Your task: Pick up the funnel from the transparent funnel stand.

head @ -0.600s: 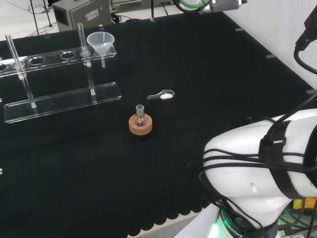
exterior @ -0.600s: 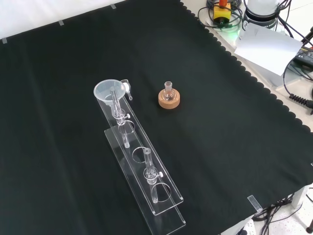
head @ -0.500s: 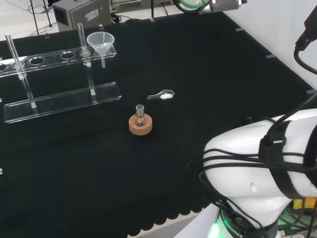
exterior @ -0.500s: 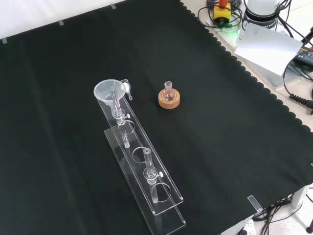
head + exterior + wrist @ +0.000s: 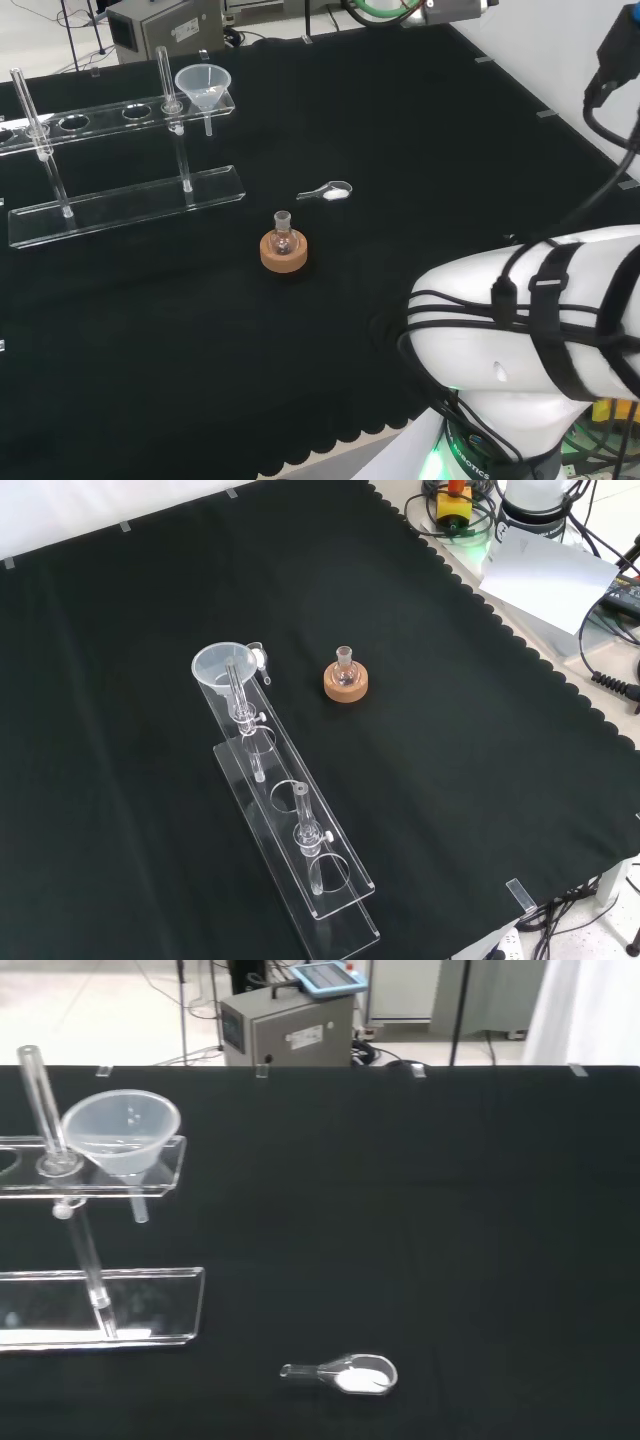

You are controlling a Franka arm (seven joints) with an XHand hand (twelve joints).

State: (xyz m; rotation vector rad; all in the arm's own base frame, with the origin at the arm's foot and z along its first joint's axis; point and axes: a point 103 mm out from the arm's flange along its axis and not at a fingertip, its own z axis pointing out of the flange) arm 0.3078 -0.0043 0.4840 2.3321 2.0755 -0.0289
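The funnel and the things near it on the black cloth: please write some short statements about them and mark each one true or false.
1. The funnel sits in the end hole of the clear stand. True.
2. The small flask lies on its side on the cloth. False: it stands upright in a cork ring.
3. The little scoop holds white powder. True.
4. The funnel is upside down. False: its wide mouth faces up and its stem points down through the hole.
5. In the head view, the scoop lies to the left of the stand. False: it lies to the right of the stand, apart from it.
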